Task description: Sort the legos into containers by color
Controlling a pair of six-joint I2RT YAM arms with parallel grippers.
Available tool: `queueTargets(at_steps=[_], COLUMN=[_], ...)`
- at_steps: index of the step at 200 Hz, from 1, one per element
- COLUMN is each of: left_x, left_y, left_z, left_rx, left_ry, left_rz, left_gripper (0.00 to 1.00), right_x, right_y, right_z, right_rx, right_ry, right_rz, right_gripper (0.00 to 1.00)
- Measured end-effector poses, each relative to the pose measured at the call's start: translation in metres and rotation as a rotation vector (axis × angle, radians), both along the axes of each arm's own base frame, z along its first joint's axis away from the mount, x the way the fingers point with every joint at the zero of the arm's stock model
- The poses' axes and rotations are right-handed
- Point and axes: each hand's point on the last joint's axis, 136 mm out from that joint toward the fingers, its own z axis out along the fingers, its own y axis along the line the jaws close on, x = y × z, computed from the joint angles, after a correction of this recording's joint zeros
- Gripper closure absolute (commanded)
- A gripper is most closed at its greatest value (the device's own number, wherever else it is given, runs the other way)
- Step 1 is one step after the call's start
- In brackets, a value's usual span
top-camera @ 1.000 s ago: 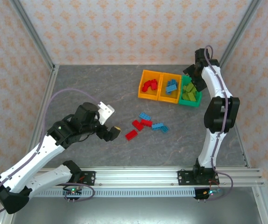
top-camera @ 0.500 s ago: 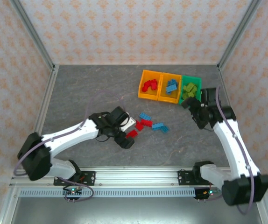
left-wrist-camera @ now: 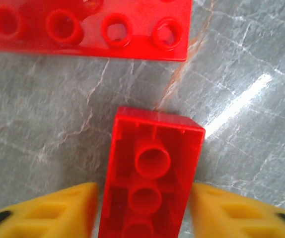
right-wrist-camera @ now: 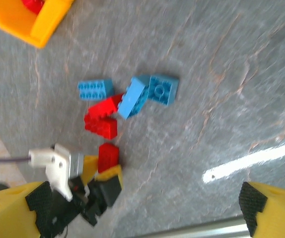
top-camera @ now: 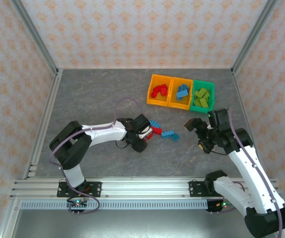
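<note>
Grey marbled tabletop point(top-camera: 93, 104), closed in by patterned wallpaper and an aluminium frame.

Containers point(top-camera: 170, 99): three bins joined in a row at the far right of the table. The left orange bin point(top-camera: 157, 103) holds red pieces, the middle orange bin point(top-camera: 179, 105) holds blue, and the green bin point(top-camera: 202, 110) holds yellow-green.

Loose legos point(top-camera: 163, 132): a small cluster on the table, near the bins on their near side. The right wrist view shows three blue ones point(right-wrist-camera: 132, 96), two of them overlapping and one apart to the left. Two red ones point(right-wrist-camera: 102, 124) lie just beside the blue.

Left gripper point(left-wrist-camera: 145, 210): down at the near-left edge of the cluster. The jaws are narrow, and a yellow finger point(left-wrist-camera: 58, 213) sits on each long side of a red lego point(left-wrist-camera: 152, 163). Both fingers appear to touch it. The brick lies hollow side up on the table. It is not lifted. Another red brick point(left-wrist-camera: 90, 29) lies just past it, apart from it, with bare table between.

Right gripper point(top-camera: 196, 133): over the table to the right of the cluster, near the green bin on its near side. The jaws are spread wide with nothing between them. Its fingers point(right-wrist-camera: 274, 210) sit at opposite corners of the wrist view, well clear of every brick.
</note>
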Motion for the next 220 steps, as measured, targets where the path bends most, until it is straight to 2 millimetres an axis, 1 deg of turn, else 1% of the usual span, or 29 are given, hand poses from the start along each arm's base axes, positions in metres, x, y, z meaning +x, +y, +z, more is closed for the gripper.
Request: queueTargets(at_steps=[11, 28, 53, 62, 76, 91, 103, 112, 114, 117, 130, 144, 151, 163, 170, 177, 198, 213, 220], left_x=[0.001, 0.002, 0.003, 0.003, 0.008, 0.019, 0.036, 0.056, 0.059, 0.069, 0.101, 0.135, 0.153, 0.183, 0.198, 0.214, 0.254, 0.277, 0.286], left_y=[-0.001, -0.002, -0.001, 0.000, -0.002, -0.009, -0.018, -0.024, -0.025, -0.027, -0.030, -0.034, -0.037, -0.045, -0.051, -0.059, -0.079, -0.090, -0.094], left_z=[-0.001, 0.000, 0.001, 0.004, 0.019, 0.054, 0.093, 0.127, 0.132, 0.145, 0.185, 0.215, 0.224, 0.230, 0.228, 0.223, 0.193, 0.173, 0.166], left_rx=[-0.001, -0.005, 0.002, 0.010, 0.005, -0.048, -0.122, -0.190, -0.200, -0.225, -0.307, -0.366, -0.383, -0.397, -0.399, -0.400, -0.370, -0.347, -0.342], left_ry=[0.000, -0.005, -0.008, -0.007, -0.029, -0.085, -0.155, -0.219, -0.227, -0.254, -0.332, -0.393, -0.418, -0.446, -0.457, -0.464, -0.461, -0.460, -0.464], left_rz=[0.005, 0.004, 0.005, 0.006, 0.009, 0.019, 0.041, 0.081, 0.088, 0.104, 0.171, 0.237, 0.268, 0.312, 0.330, 0.350, 0.397, 0.426, 0.437], left_gripper=[0.69, 0.70, 0.73, 0.73, 0.74, 0.76, 0.75, 0.75, 0.75, 0.75, 0.75, 0.75, 0.75, 0.75, 0.75, 0.74, 0.73, 0.71, 0.70], right_x=[-0.004, -0.007, -0.002, 0.002, 0.011, 0.022, 0.031, 0.038, 0.040, 0.041, 0.050, 0.057, 0.059, 0.061, 0.062, 0.062, 0.059, 0.056, 0.054], right_y=[0.011, 0.030, 0.057, 0.064, 0.073, 0.079, 0.080, 0.080, 0.080, 0.080, 0.079, 0.082, 0.083, 0.087, 0.089, 0.090, 0.091, 0.087, 0.084], right_z=[-0.002, -0.007, -0.014, -0.014, -0.009, 0.003, 0.016, 0.026, 0.028, 0.031, 0.041, 0.043, 0.042, 0.037, 0.035, 0.033, 0.037, 0.042, 0.045], right_rx=[0.006, 0.009, 0.023, 0.029, 0.041, 0.058, 0.068, 0.073, 0.073, 0.074, 0.074, 0.077, 0.073, 0.063, 0.056, 0.050, 0.032, 0.024, 0.021], right_ry=[0.015, 0.048, 0.069, 0.066, 0.047, 0.005, -0.036, -0.070, -0.078, -0.086, -0.119, -0.131, -0.128, -0.112, -0.102, -0.095, -0.092, -0.103, -0.109], right_rz=[0.035, 0.086, 0.122, 0.121, 0.103, 0.077, 0.054, 0.035, 0.031, 0.025, 0.000, -0.016, -0.017, -0.013, -0.009, -0.004, 0.007, 0.006, 0.004], right_gripper=[0.02, 0.02, 0.01, 0.00, 0.00, 0.00, 0.00, 0.00, 0.00, 0.00, 0.00, 0.00, 0.00, 0.00, 0.00, 0.00, 0.00, 0.00, 0.00])
